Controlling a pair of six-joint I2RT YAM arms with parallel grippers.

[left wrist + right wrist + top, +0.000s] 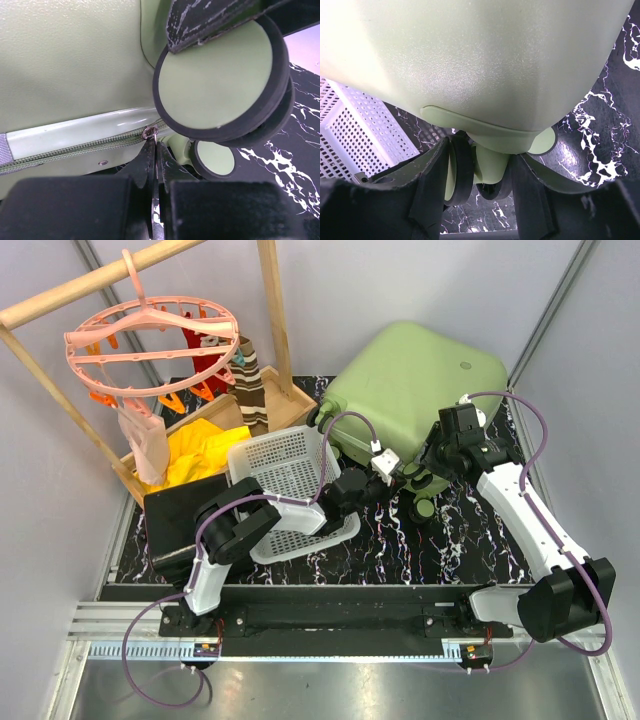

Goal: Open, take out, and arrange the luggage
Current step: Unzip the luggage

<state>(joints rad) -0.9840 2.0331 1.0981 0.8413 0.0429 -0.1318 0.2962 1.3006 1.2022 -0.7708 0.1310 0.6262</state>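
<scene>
Left wrist: left pincer (153, 142) clenched on luggage (70, 55) zipper pull (150, 133); right pincer (482, 157) astride wheel (463, 170), grip unclear.

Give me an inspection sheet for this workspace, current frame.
Surface: black marbled mat, partly covered.
Job's things: green luggage lying far right, wheels toward the arms; zipper closed where visible.
Clutter: white basket, black case, yellow cloth, pink clip hanger.
Grippers: left gripper shut on the zipper pull; right gripper astride a luggage wheel, grip unclear.
Cables: purple cables loop along both arms; no snag seen.
Surroundings: wooden rack, grey walls, metal rail in front.
</scene>
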